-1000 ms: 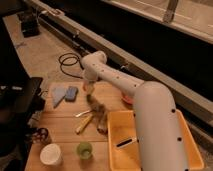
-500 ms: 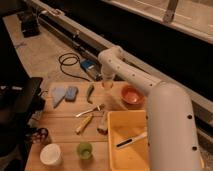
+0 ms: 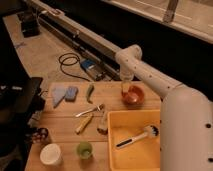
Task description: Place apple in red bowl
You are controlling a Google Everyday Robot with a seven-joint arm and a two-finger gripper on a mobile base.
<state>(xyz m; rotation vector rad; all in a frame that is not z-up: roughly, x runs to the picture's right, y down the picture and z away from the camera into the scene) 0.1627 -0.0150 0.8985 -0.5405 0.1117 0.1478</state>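
- robot arm: white, thick body at lower right, reaches up and left over the surface, bends at an elbow joint near top centre, then drops down toward the red bowl.
- surface: light wooden tabletop, holds all items; dark floor and a long rail behind it.
- yellow tub: big rectangular, front right of the surface, partly covered by the arm body; a dish brush with dark handle and white head lies inside it, diagonal.
- red bowl: round, orange-red, back right of the surface, just behind the yellow tub, apart from it.
- gripper: pointing down, at the left rim of the red bowl, right over it. State of the fingers: cannot tell, they blend with the bowl.
- apple: cannot make it out as a separate item; nothing round and orange-red lies loose on the surface, so it may be at the gripper or in the red bowl, cannot tell which.
- blue cloth: back left, flat, pale triangle part plus a bluer block.
- white cup: front left, near the edge.
- green cup: just right of the white cup, apart.
- yellow-handled tool: centre, lying diagonal, beside a silver utensil.
- green vegetable: long, thin, right of the blue cloth.
- dark small item: left edge, unclear what.
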